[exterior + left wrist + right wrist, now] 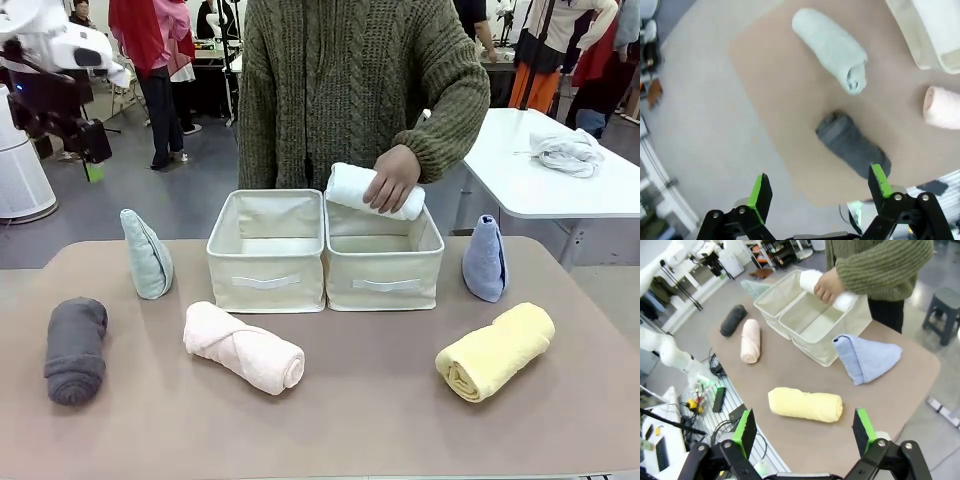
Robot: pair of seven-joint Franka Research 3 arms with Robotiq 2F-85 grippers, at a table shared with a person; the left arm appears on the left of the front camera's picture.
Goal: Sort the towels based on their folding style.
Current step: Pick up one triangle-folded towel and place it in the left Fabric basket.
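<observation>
These terry towels look light, soft and squashy, and likely to unroll if pinched at a loose end (the 2 cones more so). A grip across the middle of each bundle seems safest.

The person's hand is clasped round the white roll, holding it over the back rim of the right bin. From that bin:
- the blue cone stands just right
- the yellow roll lies front-right
- the pink roll lies front-left
- the pale green cone stands well left
- the dark grey roll lies farthest left

The left gripper hangs spread and empty high over the dark grey roll. The right gripper, likewise spread and empty, faces the yellow roll from the robot's side.
</observation>
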